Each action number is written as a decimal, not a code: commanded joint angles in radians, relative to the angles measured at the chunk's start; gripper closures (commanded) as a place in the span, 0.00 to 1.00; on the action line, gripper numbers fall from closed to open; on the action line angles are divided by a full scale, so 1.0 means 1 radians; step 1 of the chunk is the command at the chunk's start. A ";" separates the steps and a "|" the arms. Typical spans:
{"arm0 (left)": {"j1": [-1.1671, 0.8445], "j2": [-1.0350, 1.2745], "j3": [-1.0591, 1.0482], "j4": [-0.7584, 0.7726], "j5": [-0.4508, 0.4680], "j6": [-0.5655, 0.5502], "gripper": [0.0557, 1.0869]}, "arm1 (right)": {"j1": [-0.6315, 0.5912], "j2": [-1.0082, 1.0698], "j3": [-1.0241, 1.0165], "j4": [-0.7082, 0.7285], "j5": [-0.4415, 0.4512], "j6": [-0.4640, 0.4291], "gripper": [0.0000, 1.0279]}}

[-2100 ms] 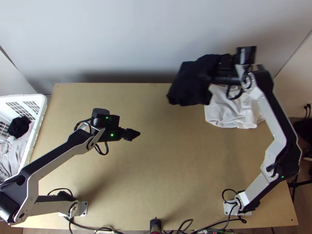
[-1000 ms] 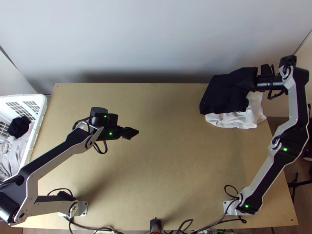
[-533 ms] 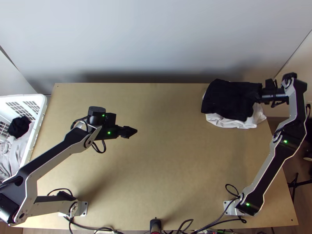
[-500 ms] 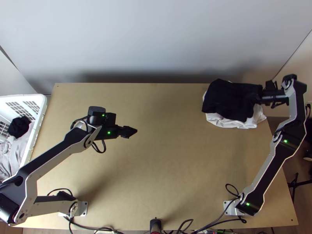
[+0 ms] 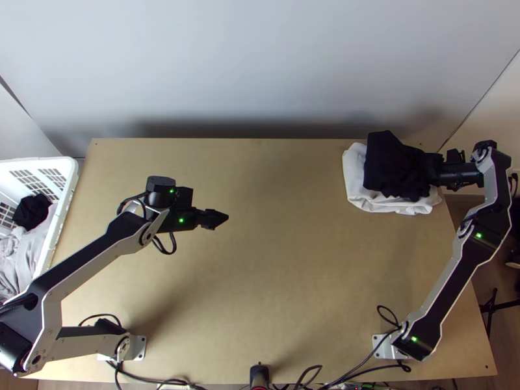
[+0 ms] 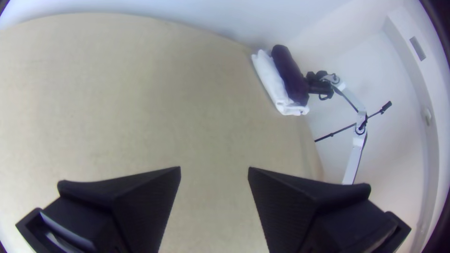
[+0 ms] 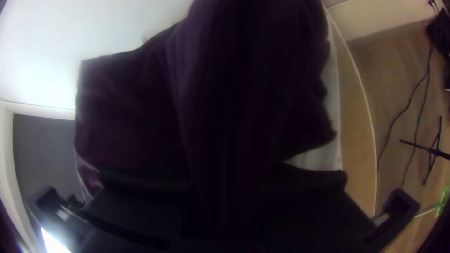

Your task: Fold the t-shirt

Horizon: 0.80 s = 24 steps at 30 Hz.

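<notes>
A white basket [image 5: 58,164] is standing at the desk's left edge, well to the left of the left tool [image 5: 221,218]. It is holding a bunched dark cloth [image 5: 30,211] and, nearer the robot, a heap of pale grey cloth [image 5: 26,253].

The left tool is hovering over the left half of the desk [image 5: 273,273] and pointing right; in the left wrist view it [image 6: 214,168] is standing spread, with bare desk showing between its fingers.

Well to the right of that tool, a white cloth [image 5: 355,179] is lying in a flattened, folded pile near the desk's far right corner. The dark t-shirt [image 5: 393,169] is lying over much of it, just left of the right tool [image 5: 439,170], leaving the white showing on the side away from that tool and along the side toward the robot. It is sitting bunched and creased.

The right tool is pinching the t-shirt's right end; in the right wrist view, long folds are running down between its fingers. A black stand [image 7: 433,151] is standing on the floor past the desk's right edge, nearer the robot than this tool.
</notes>
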 commanded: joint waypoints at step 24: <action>0.001 0.008 0.008 -0.006 0.000 -0.002 0.30 | 0.048 -0.312 0.007 0.039 0.092 0.035 0.37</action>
